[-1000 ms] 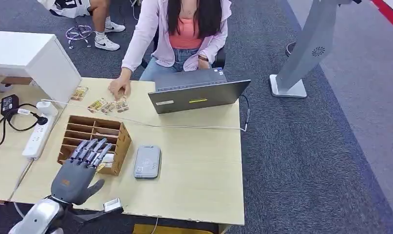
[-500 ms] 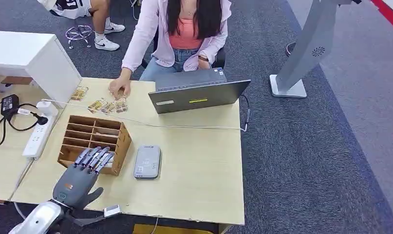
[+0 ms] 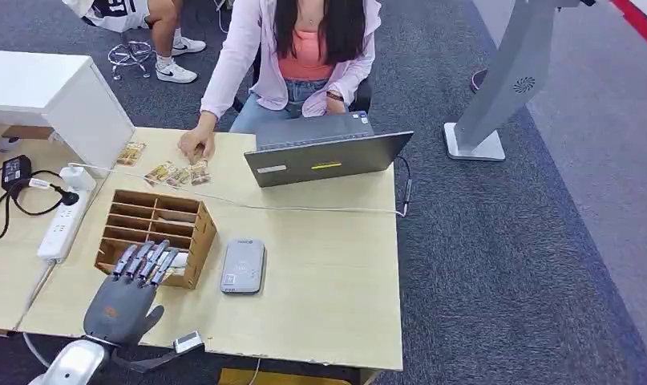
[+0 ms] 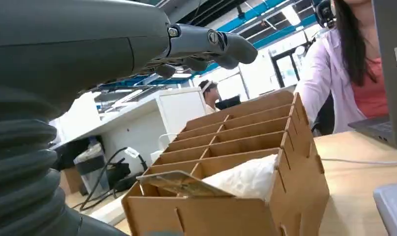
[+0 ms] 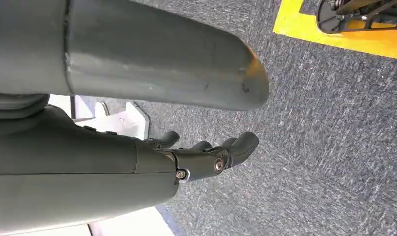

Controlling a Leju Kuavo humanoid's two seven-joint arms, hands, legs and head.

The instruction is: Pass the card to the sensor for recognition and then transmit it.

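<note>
Where the light wood-grain table (image 3: pixel 320 273) meets its near edge, the left hand (image 3: pixel 126 298) rests palm-down, a matte grey shell with darker segmented fingers (image 3: pixel 147 261). The fingers are spread apart and extended, gripping nothing; their tips lie over the nearest compartment of the organiser (image 3: pixel 155 233), a slotted plywood box with thin interlocking dividers. In the left wrist view the card (image 4: pixel 184 183) leans at a tilt in that nearest compartment, thin and rectangular with a printed face, beside a crumpled white packet (image 4: pixel 245 177). The fingers stand above the card, apart from it, with open space between.

The sensor (image 3: pixel 243 265) is a flat grey rounded-corner slab lying just beside the organiser, on its right. Further back sit a dark grey laptop (image 3: pixel 328 152), a thin white cable (image 3: pixel 304 208) crossing the table, and several printed cards (image 3: pixel 175 173) near a person's hand (image 3: pixel 196 144). A white power strip (image 3: pixel 61 224) lies on the adjoining table.

The right hand (image 5: pixel 206 157) hangs over coarse dark carpet (image 5: pixel 324 123), smooth grey thumb and dark fingers loosely apart, holding nothing.

Compared with one second earlier, the left hand has drawn back towards the table's near edge: its fingertips then reached further over the organiser. The sensor, laptop and organiser have not moved.
</note>
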